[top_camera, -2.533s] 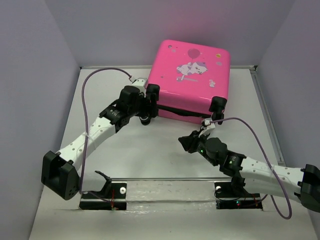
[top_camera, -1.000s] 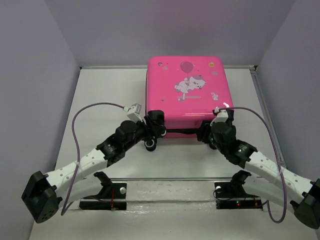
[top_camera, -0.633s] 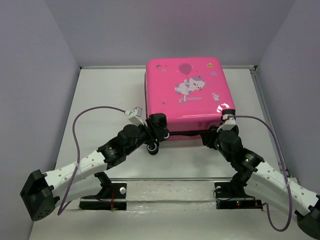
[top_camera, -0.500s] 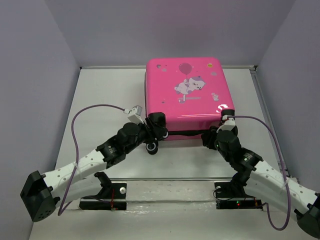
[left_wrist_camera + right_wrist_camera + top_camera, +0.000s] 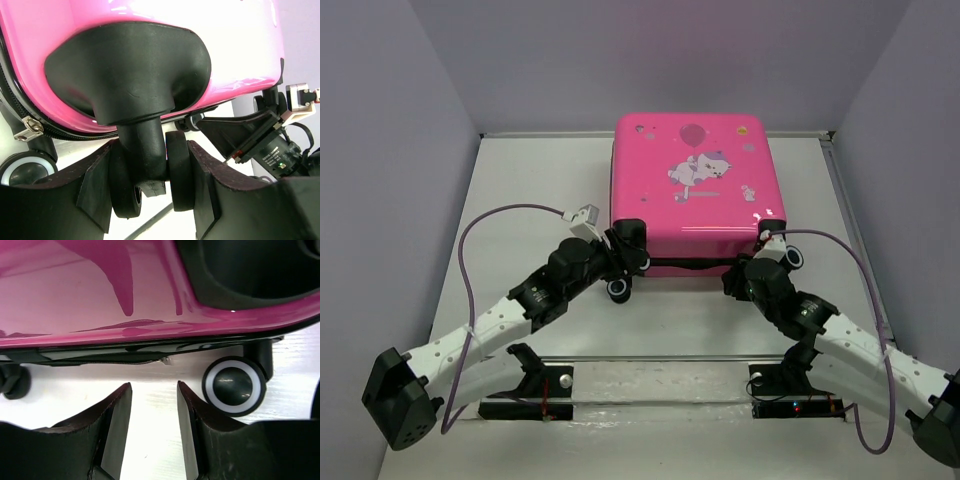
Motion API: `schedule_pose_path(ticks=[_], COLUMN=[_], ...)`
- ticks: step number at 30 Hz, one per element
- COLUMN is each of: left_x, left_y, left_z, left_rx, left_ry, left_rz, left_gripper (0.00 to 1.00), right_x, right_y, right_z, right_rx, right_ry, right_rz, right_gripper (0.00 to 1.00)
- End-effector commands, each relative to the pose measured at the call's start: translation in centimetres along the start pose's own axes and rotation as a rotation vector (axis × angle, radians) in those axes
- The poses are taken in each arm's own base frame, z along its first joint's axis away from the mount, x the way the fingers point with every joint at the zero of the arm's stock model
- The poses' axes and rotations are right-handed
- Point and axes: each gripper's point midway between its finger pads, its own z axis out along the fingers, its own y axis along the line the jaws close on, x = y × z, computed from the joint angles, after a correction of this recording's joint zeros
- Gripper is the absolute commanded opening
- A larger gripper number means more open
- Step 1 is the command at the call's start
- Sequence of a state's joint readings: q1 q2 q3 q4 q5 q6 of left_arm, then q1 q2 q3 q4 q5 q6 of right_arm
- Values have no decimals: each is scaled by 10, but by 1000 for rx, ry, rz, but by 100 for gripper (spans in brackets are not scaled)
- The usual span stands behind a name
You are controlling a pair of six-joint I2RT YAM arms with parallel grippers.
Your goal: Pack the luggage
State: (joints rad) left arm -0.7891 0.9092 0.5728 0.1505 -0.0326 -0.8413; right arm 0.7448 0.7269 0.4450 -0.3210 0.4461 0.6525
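The hot-pink luggage (image 5: 690, 190) lies flat on the white table with its cartoon side up and a thin dark seam along its near side. My left gripper (image 5: 624, 264) is at the near-left corner, shut on a black double wheel (image 5: 177, 177) of the luggage (image 5: 150, 20); the fingers (image 5: 95, 192) press on both sides of it. My right gripper (image 5: 733, 280) is open and empty just in front of the near-right corner. In the right wrist view it (image 5: 154, 395) faces the pink shell (image 5: 100, 290), with a white-rimmed wheel (image 5: 234, 386) just to its right.
A metal rail (image 5: 660, 362) with the two arm mounts runs along the near table edge. Grey-violet walls close the table on the left, right and back. Purple cables (image 5: 480, 235) arc over both arms.
The luggage has turned straighter and come nearer. The left gripper has stayed on the near-left wheel. The right gripper has moved right, closer to the near-right corner.
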Motion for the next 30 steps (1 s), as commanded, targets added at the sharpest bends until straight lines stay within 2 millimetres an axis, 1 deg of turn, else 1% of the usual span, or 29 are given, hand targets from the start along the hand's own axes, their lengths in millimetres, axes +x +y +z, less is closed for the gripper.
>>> schedule_pose_path(ticks=[1,6,7,8,12,13,14,16,17,18,20,22,23,24,28,29,30], left_x=[-50,-51,-50,-50,-45,-44,-43,-42,-42,-41,-40,-40,-39,-35,-33,-33,-34], left_y=[-50,-51,-50,-50,-49,-48,-47,-48,-47,-48,-49,-48,-48,-51,-50,-50,-50], left_z=[-17,-22,-22,-22,-19,-18,-17,-17,-16,-17,-15,-14,-13,-14,-12,-13,-14], left_rx=[182,181,182,182,191,188,187,189,187,191,198,198,198,218,214,216,217], left_ry=[-178,-177,-176,-173,-159,-155,-153,-151,-149,-146,-141,-143,-142,-117,-110,-112,-114], left_rz=[66,63,61,60,52,51,49,49,50,47,42,37,35,39,40,40,38], left_gripper=[6,6,6,6,6,6,6,6,6,6,6,6,6,6,6,6,6], right_x=[-25,-40,-40,-45,-47,-49,-55,-61,-68,-68,-74,-76,-81,-82,-84,-85,-83], right_y=[-11,-15,-16,-11,0,2,7,3,4,0,2,1,4,4,7,6,5], right_z=[3,4,5,6,15,16,17,17,16,17,17,18,18,18,20,21,22], right_rx=[89,136,135,116,60,48,22,36,36,46,37,48,35,40,36,41,49], right_ry=[-101,-162,-166,-188,-214,-229,-270,-307,-339,-354,-395,-411,-431,-435,-445,-445,-442], right_rz=[25,40,31,36,5,-23,-14,-34,-21,-26,-35,-46,-43,-42,-37,-37,-40], right_gripper=[47,47,47,47,46,46,46,46,46,44,43,42,42,40,30,29,25])
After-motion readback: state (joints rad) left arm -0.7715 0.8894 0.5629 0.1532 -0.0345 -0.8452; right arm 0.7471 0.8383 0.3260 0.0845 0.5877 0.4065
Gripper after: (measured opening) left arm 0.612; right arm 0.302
